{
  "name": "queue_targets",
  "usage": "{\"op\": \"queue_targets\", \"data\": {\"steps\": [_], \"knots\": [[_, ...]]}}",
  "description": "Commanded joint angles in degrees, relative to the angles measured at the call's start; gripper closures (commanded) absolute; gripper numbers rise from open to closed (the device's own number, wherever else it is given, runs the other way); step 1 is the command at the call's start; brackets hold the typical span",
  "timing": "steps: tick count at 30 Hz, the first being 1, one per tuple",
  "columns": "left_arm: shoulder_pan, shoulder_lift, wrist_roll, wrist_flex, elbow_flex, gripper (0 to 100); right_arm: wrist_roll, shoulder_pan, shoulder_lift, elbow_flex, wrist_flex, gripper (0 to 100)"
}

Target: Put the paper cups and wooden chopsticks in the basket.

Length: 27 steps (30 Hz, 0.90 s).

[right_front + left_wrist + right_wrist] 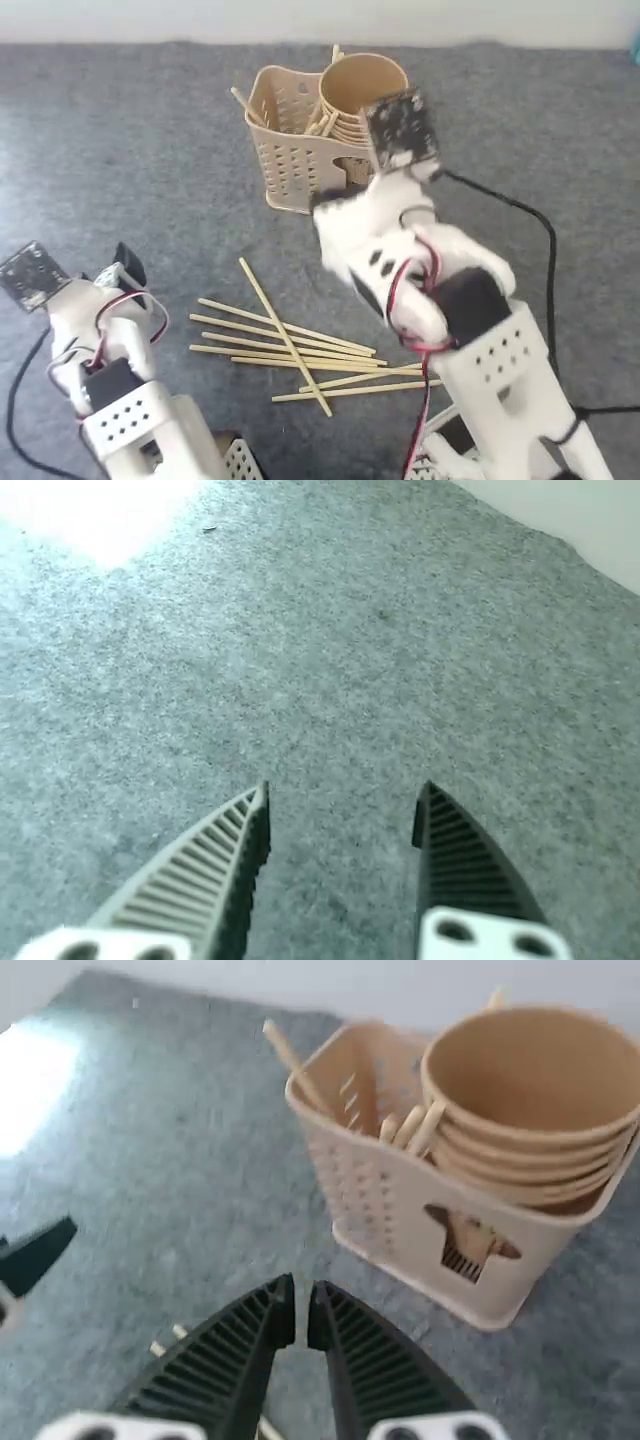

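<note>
- The basket point(295, 165) stands at the far middle of the desk point(120, 150), which is covered with a grey felt-like mat. It is beige, with rows of small holes in its walls.
- A stack of paper cups point(365, 80) sits upright in the right part of the basket, their rims rising above its wall.
- A few wooden chopsticks point(290, 1060) lean inside the basket to the left of the cups. One pokes out over the left side.
- More loose chopsticks point(290, 345) lie flat on the desk, nearer than the basket and between the two arms. Most lie roughly side by side, and one longer stick lies slantwise across them.
- The right end effector point(302, 1312) hangs on the near side of the basket and points towards it. Its jaws are drawn almost together with only a thin slit between them, and they hold nothing.
- In the high view, the right arm point(400, 260) rises from the near right and leans over towards the basket.
- The left end effector point(345, 798) is at the near left, well apart from the basket. Its jaws are spread wide over bare mat with nothing between them.
</note>
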Motion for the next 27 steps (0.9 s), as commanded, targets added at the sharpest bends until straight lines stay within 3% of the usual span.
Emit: {"op": "queue_targets", "data": {"steps": [1,8,16,22,27], "knots": [[-3.08,-0.62,0.18,-1.32,-3.3,78,-2.55,-4.62,-3.74,1.49,4.53,96.5],[-9.67,-0.62,2.9,1.58,-6.64,78,-1.23,-12.97,-5.76,20.57,-2.95,96.3],[-11.25,0.35,3.08,2.99,-8.48,78,-1.58,-14.29,-5.14,40.09,-26.86,96.1],[-13.01,16.88,3.08,3.43,-16.75,78,-1.67,-15.08,3.12,41.14,-32.92,96.1],[-16.62,35.52,6.24,-1.05,-24.57,78,-4.13,-15.08,14.02,37.27,-36.18,96.1]]}}
